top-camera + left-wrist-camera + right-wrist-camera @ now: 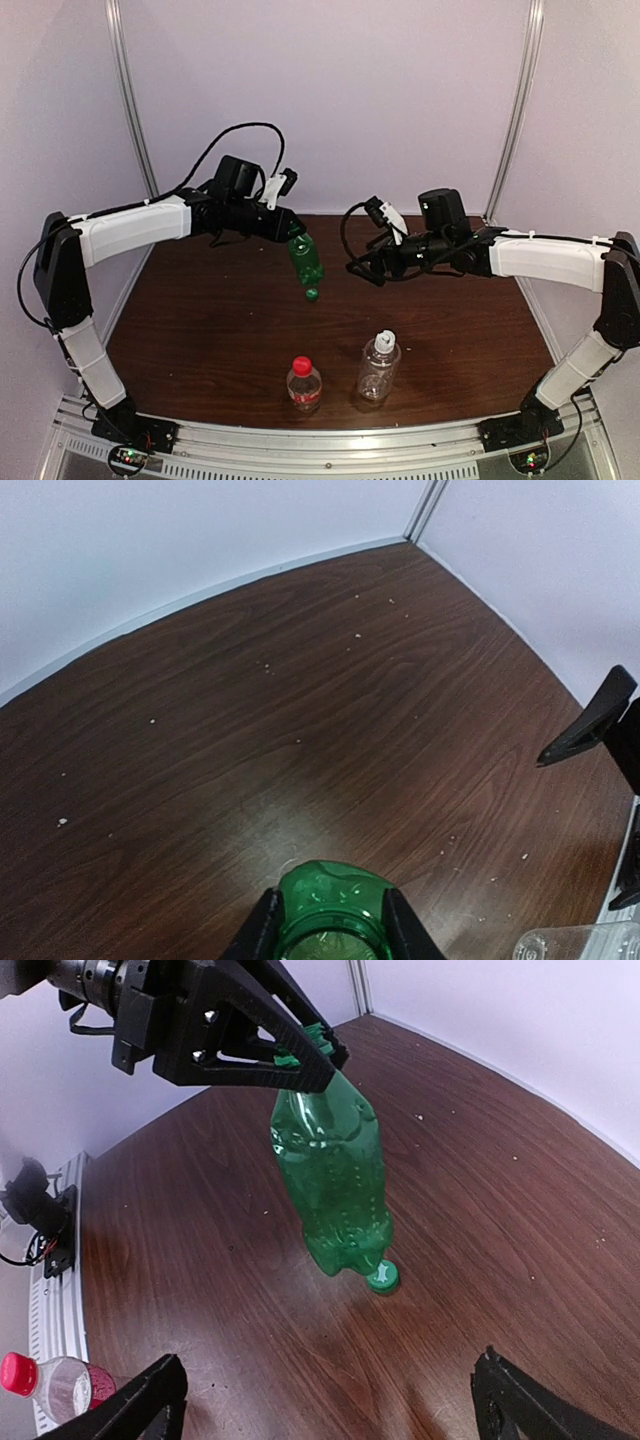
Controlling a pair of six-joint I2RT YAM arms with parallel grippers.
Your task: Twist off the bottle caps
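Green bottle [335, 1175] is pinched at the neck by the left gripper [318, 1055], its cap [382, 1278] seen just below its base, the right gripper [330, 1360] held spread nearby.

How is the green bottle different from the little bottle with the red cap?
The green bottle hangs tilted in the left fingers; the red-capped bottle stands on the table. The green bottle's green cap lies loose on the table; the red cap sits on its bottle. One is green and longer, the other clear and shorter. Both are plastic bottles.
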